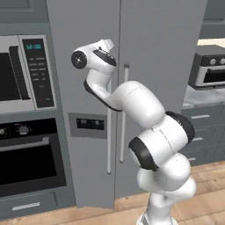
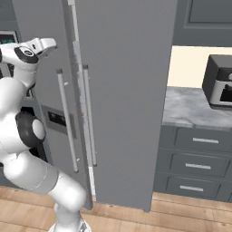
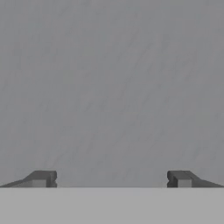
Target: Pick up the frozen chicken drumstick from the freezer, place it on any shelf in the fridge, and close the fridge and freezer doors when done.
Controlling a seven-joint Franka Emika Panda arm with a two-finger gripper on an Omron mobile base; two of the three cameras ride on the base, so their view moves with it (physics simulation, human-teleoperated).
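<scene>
Gripper up at the ajar freezer door

The gripper (image 3: 111,178) faces plain grey door panel, fingers spread wide with nothing between them. The right door of the side-by-side fridge (image 1: 149,52) looks closed, the left one slightly open, handles (image 1: 123,114) meeting at the centre seam. The drumstick is presumably behind those doors; I can't tell where.

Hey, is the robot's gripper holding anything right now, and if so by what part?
Nothing is held. The gripper is open, its fingers spread wide with only the plain grey freezer door ahead of them.
</scene>
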